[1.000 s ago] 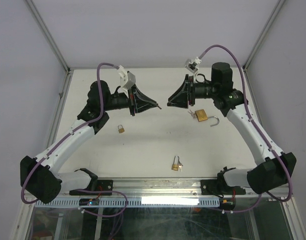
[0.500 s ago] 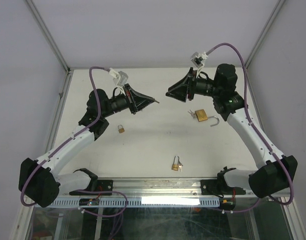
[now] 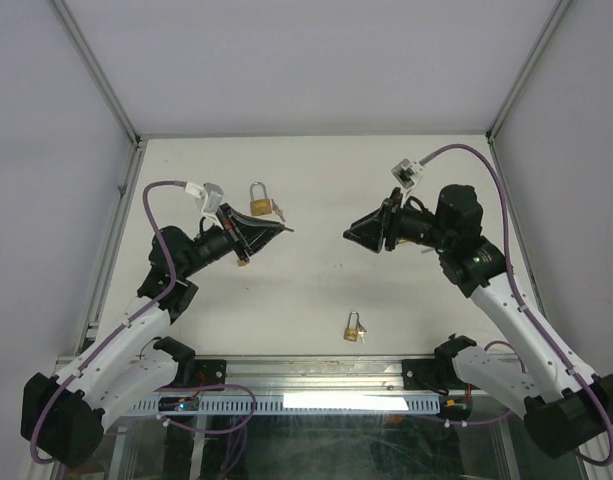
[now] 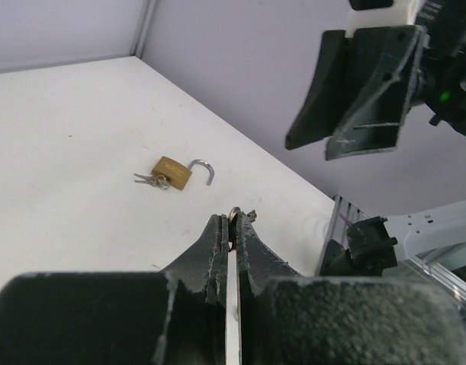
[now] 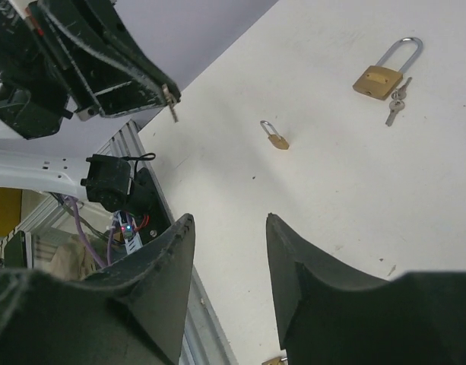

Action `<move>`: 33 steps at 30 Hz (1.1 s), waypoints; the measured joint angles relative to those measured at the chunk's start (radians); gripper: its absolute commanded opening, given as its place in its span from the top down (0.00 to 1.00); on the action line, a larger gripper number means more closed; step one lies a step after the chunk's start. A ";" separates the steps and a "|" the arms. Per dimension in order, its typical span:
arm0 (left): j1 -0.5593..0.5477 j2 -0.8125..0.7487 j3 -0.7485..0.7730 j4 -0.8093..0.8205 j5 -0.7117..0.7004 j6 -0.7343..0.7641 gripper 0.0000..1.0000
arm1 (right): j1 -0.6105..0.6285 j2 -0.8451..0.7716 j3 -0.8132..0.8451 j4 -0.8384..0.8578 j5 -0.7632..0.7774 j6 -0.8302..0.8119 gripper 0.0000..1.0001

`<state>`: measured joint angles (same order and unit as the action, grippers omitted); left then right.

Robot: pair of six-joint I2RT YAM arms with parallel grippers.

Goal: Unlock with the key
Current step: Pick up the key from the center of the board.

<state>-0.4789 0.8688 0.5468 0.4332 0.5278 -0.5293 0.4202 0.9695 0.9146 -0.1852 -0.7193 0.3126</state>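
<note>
Top external view: I note the white table [image 3: 326, 290]. Above it my right gripper [image 3: 352, 234], jaws apart and empty, faces my left gripper [image 3: 279, 230]. A closed long-shackle padlock [image 3: 258, 198] lies just beyond the left gripper; an opened padlock [image 4: 172, 172] lies on the table in left wrist view. The key [image 5: 171, 105] is pinched in the left gripper's closed jaws, off the table.

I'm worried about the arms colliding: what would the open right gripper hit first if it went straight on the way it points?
Probably the left gripper, roughly ahead of the right gripper; the white table lies below that line, though depth is unclear.
</note>
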 measured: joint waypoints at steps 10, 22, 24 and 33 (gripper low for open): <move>0.075 -0.163 -0.031 -0.093 0.011 0.043 1.00 | 0.089 -0.148 -0.100 0.056 0.038 0.016 0.68; 0.074 -0.179 0.072 -0.151 0.127 0.043 1.00 | 0.349 -0.029 -0.175 0.416 0.008 0.043 0.78; 0.068 -0.166 0.072 -0.153 0.138 0.042 1.00 | 0.387 0.001 -0.154 0.414 0.028 0.003 0.79; 0.032 -0.168 0.056 -0.112 0.177 0.019 1.00 | 0.433 0.074 -0.097 0.468 0.140 -0.058 0.81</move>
<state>-0.4465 0.7006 0.6029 0.3210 0.7044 -0.5106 0.8536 1.0431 0.8177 0.2832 -0.5793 0.2550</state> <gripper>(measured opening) 0.022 0.205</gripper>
